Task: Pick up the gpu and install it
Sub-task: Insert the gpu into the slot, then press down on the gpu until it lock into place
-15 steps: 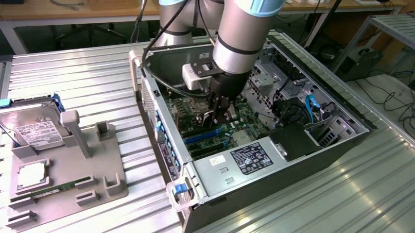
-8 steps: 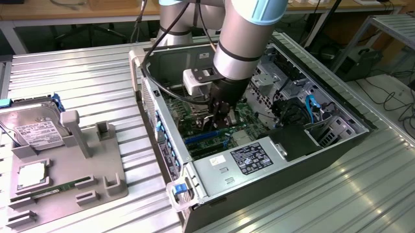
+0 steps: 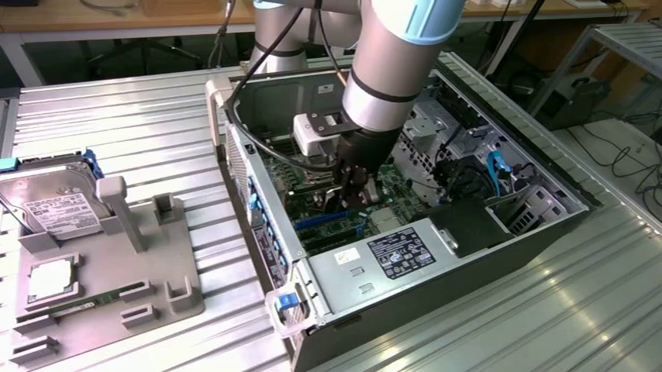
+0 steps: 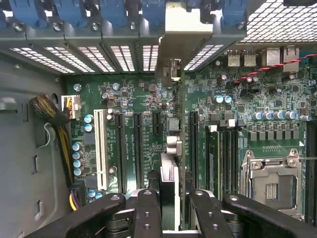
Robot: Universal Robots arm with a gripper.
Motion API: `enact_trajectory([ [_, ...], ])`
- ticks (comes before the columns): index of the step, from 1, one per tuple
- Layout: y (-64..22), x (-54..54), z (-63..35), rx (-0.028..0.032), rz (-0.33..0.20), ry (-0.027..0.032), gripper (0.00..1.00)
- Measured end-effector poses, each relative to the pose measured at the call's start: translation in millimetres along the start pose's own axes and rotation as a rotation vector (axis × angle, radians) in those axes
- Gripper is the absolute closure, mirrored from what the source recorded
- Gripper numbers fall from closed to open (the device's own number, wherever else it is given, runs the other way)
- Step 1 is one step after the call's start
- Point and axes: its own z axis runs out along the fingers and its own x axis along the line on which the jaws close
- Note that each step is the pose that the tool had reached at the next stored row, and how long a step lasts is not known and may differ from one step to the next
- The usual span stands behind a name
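Nearest me in the exterior view is the grey tray (image 3: 155, 271) with its holders, sitting on the ribbed metal table (image 3: 135, 124). A memory stick (image 3: 98, 300) lies flat near the front, there's a CPU (image 3: 49, 279) in its pocket, and the hard drive (image 3: 57, 203) stands propped at the tray's far left corner.

Just to the exterior view's right of the tray is the open PC case (image 3: 414, 232), lying on its side with the motherboard (image 3: 342, 201) facing up. The power supply (image 3: 383, 260) with its label is at the near end of the case.

The arm (image 3: 393, 70) reaches down into the middle of the case. The gripper (image 4: 169, 208) is clamped on the gpu (image 4: 170, 148), fingers (image 4: 147, 213) pressed to either side of the card, which hangs edge-on, so from the wrist it looks like a thin vertical strip. Its silver bracket (image 4: 188, 22) is up at the far end, right by the case's slot openings (image 4: 124, 57).

So the gpu is inside the case, low over the motherboard, lined up lengthwise with the black expansion slots (image 4: 138, 148). Can't tell from here if it's actually touching a slot.

Off to one side on the board is the CPU socket (image 4: 270, 181), and beside it the RAM slots (image 4: 223, 158). On the other side a bundle of cables (image 4: 59, 129) runs along the board's edge.
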Motion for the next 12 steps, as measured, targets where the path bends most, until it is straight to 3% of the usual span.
enact_trajectory([
  [6, 0.3, -1.7, 2.7, -0.0037, 0.0, 0.0002, 0.72],
  [9, 4.1, -4.1, 16.8, -0.0171, 0.001, 0.0001, 0.72],
  [10, 4.6, -10.5, 17.2, -0.0171, 0.001, 0.0001, 0.72],
  [12, 6.2, -8.1, 17.6, -0.017, 0.001, -0.0001, 0.72],
])
